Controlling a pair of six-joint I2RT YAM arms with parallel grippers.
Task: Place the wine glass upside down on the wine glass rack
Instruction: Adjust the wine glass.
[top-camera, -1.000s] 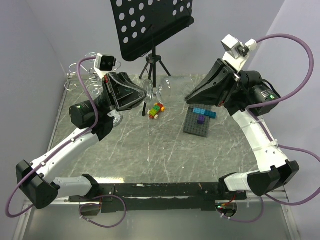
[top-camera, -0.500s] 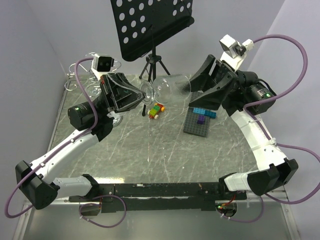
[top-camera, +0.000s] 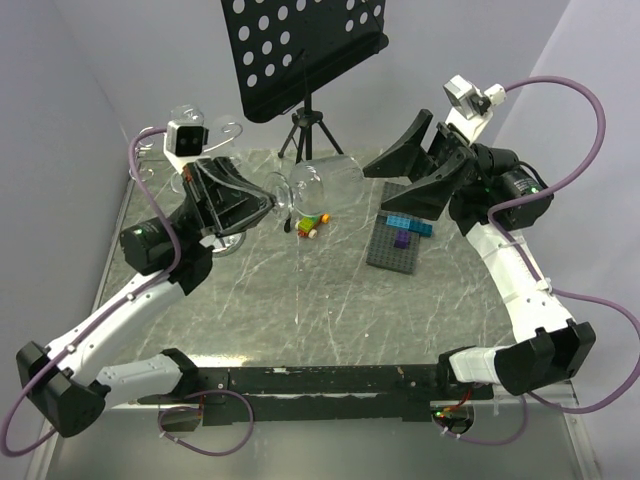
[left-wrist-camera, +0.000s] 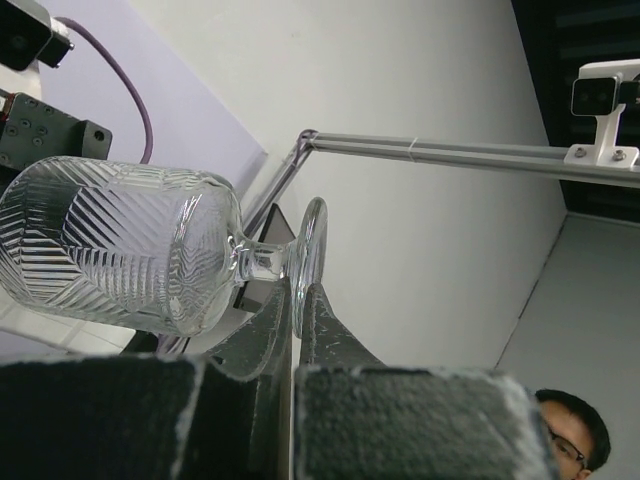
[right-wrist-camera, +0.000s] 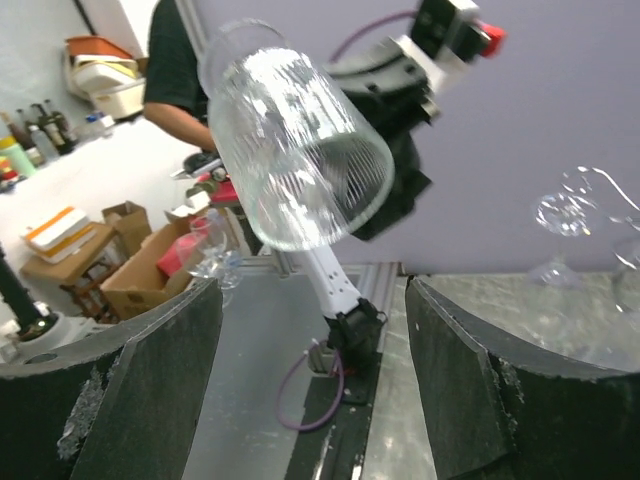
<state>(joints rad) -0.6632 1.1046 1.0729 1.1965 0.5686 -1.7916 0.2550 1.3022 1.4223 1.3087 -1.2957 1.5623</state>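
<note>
— Jaws: what state is to be recorded, and why is the wine glass (top-camera: 318, 182) held as shown?

— On the left gripper (left-wrist-camera: 297, 300) the jaws are closed on the glass's foot, so the bowl is carried sideways in the air above the table (top-camera: 300, 300), rim toward the right arm. On the right gripper (right-wrist-camera: 312, 290) the jaws are spread wide and kept apart from the bowl; nothing is held. A grip on the foot is judged to leave stem and bowl free for hooking.

— Where is the wine glass rack (top-camera: 143, 152) located, and can any writing be read?

— It is located at the rear left corner, behind the left arm; the glass is not yet hung on it. No brand, label or text can be read.
</note>
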